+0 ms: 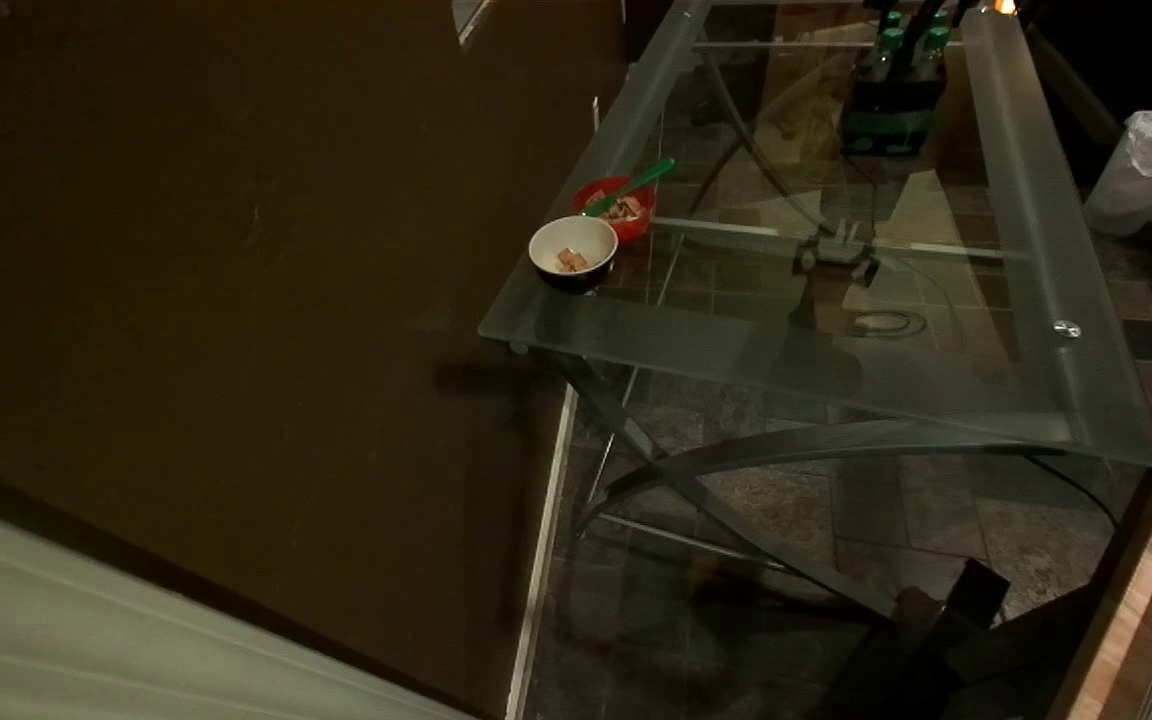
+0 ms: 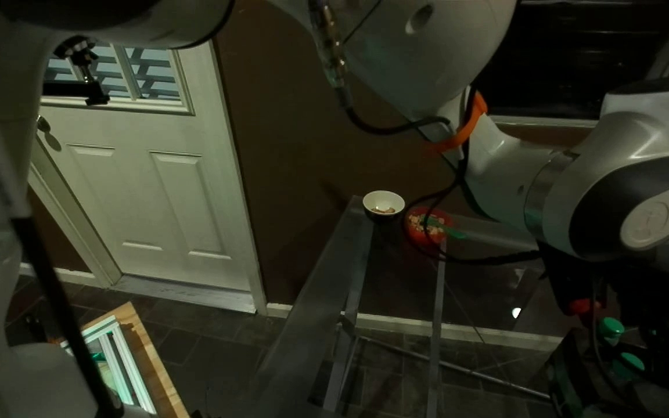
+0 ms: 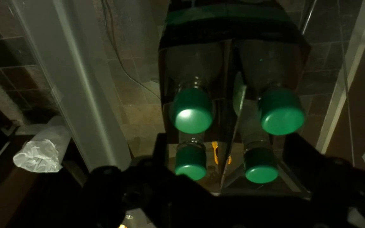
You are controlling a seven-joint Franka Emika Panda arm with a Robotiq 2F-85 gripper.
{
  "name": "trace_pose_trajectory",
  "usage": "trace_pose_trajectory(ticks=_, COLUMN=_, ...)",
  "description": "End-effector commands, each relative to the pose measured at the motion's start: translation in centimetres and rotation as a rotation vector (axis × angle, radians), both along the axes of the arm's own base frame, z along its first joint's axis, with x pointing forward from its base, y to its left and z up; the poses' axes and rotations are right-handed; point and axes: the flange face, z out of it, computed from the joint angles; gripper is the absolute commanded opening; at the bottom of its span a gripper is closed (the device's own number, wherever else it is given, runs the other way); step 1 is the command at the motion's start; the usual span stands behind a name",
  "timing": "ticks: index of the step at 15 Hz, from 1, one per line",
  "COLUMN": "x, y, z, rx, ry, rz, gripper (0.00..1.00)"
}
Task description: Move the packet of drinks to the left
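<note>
The packet of drinks is a dark carrier with a green band, holding several clear bottles with green caps. It stands on the glass table at the far end in an exterior view (image 1: 891, 128), and at the lower right edge in an exterior view (image 2: 569, 371). In the wrist view the packet (image 3: 233, 27) fills the upper middle, with its thin central divider running down between the caps. My gripper (image 3: 226, 142) is open over the packet's top. Its dark fingers stand wide apart, one on each side of the caps and divider. Contact with the packet cannot be made out.
A white-lined dark bowl (image 1: 574, 262) and a red bowl (image 1: 641, 222) with a green spoon stand at the table's wall-side edge. A glass table (image 1: 736, 345) carries everything. A lined bin (image 1: 1151, 165) stands beside it. The brown wall (image 2: 299, 145) runs along the table.
</note>
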Motion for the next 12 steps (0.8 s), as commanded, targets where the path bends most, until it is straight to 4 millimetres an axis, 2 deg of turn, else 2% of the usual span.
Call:
trace_pose_trajectory(ticks=1, x=0.4, y=-0.8, z=-0.7, rx=0.035, ry=-0.007, rz=0.009, gripper=0.61)
trace_pose_trajectory(ticks=2, x=0.4, y=-0.9, z=-1.0, rx=0.039, ry=-0.006, rz=0.008, gripper=0.55)
trace_pose_trajectory(ticks=3, x=0.4, y=-1.1, z=-1.2, rx=0.043, ry=-0.004, rz=0.008, gripper=0.53)
trace_pose_trajectory(ticks=4, x=0.4, y=-1.3, z=-1.4, rx=0.043, ry=0.0, rz=0.006, gripper=0.41)
trace_pose_trajectory(ticks=5, x=0.4, y=-1.5, z=-1.5, rx=0.045, ry=0.001, rz=0.006, gripper=0.36)
trace_pose_trajectory(ticks=7, x=0.4, y=-1.8, z=-1.9, rx=0.048, ry=0.007, rz=0.003, gripper=0.33)
trace_pose_trajectory(ticks=8, x=0.4, y=-1.9, z=-2.1, rx=0.049, ry=0.009, rz=0.002, gripper=0.28)
trace_pose_trajectory(ticks=9, x=0.4, y=-2.0, z=-2.1, rx=0.05, ry=0.011, rz=0.003, gripper=0.16)
trace_pose_trajectory(ticks=11, x=0.4, y=-2.1, z=-2.1, rx=0.058, ry=0.015, rz=0.004, gripper=0.03)
trace_pose_trajectory(ticks=12, x=0.4, y=-2.1, z=-2.2, rx=0.062, ry=0.017, rz=0.004, gripper=0.0)
